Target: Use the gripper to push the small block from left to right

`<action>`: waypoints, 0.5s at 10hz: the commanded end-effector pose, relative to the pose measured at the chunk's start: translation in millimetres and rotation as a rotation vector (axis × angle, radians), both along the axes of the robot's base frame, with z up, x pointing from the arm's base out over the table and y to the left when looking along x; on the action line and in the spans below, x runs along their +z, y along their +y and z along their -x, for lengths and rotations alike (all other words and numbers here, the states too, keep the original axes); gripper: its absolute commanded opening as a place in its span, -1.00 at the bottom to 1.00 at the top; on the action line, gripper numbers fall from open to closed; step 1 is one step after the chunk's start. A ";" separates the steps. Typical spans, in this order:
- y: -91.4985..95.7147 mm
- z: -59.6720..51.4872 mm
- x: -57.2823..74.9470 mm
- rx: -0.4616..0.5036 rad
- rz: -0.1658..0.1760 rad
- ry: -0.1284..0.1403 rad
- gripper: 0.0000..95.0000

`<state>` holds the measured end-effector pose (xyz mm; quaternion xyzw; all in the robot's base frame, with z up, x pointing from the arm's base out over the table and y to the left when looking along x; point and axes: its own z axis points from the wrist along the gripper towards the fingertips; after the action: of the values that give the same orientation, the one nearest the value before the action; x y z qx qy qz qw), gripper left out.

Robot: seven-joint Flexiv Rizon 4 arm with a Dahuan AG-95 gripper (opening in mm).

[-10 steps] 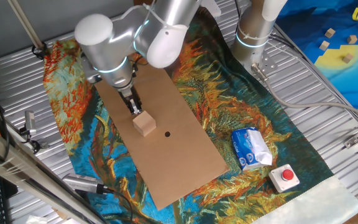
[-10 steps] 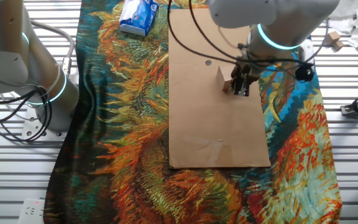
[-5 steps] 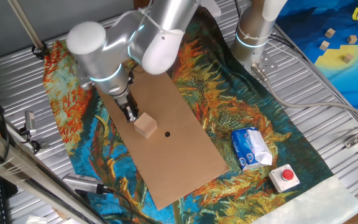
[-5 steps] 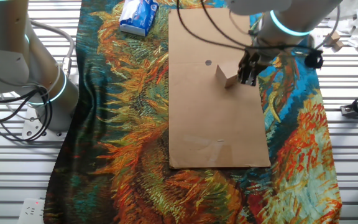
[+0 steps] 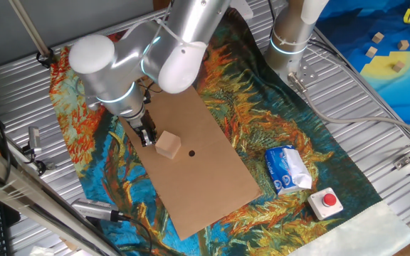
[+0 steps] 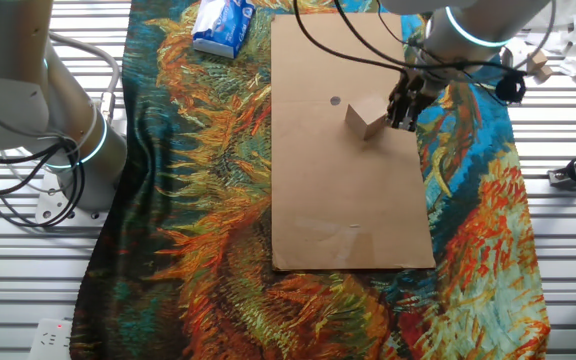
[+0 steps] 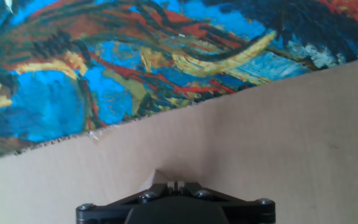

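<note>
While sitting light and rigid on smooth cardboard (image 5: 191, 163), small wooden cube (image 5: 166, 144) likely sliding easily, closed hand (image 5: 147, 136) pressing its left face.

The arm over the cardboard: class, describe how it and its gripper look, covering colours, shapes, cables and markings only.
The arm has silver-grey metal tubes, rounded white joint caps and a glowing light-blue ring. Thin black cables loop beside its wrist. The gripper is a narrow black tip. In the hand view its base is a flat black bracket with screws at both ends. No lettering is legible.

Matt wooden small block (image 5: 167, 144), smooth brown cardboard sheet (image 5: 198, 171), printed woven cloth (image 5: 276, 121)
</note>
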<state>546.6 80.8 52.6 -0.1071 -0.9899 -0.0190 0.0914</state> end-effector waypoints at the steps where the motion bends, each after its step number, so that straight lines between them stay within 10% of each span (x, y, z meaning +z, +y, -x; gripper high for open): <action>1: -7.6 2.8 -5.0 0.019 -0.001 -0.007 -1.00; 5: -29.5 8.9 -14.8 0.050 0.015 -0.037 -1.00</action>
<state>535.3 50.4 38.7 -0.0817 -0.9941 -0.0107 0.0707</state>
